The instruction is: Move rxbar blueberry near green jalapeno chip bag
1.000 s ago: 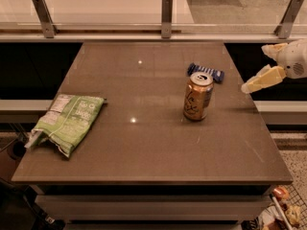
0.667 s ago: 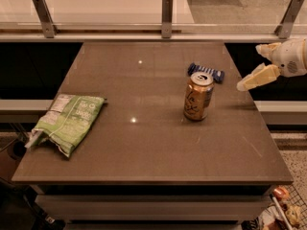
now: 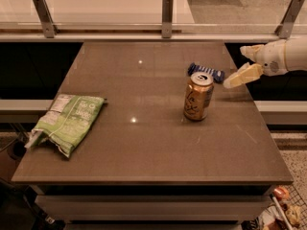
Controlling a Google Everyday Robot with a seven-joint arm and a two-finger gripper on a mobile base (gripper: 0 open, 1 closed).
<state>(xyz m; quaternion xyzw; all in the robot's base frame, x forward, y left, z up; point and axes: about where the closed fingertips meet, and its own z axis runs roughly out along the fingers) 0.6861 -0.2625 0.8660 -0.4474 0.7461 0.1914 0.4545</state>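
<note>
The rxbar blueberry (image 3: 206, 72), a small dark blue bar with white lettering, lies flat on the brown table behind the orange-gold can (image 3: 198, 96). The green jalapeno chip bag (image 3: 67, 121) lies crumpled at the table's left front, its white label panel facing up. My gripper (image 3: 233, 80) comes in from the right edge, above the table's right side, just right of the bar and apart from it. It holds nothing.
The brown table (image 3: 144, 147) has a glass railing with metal posts (image 3: 167, 16) behind it. Dark gaps drop off at the table's left and right sides. Some clutter sits on the floor at the lower right (image 3: 280, 212).
My gripper has moved left and slightly down, closer to the blue bar. The bar, can and chip bag have not moved.
</note>
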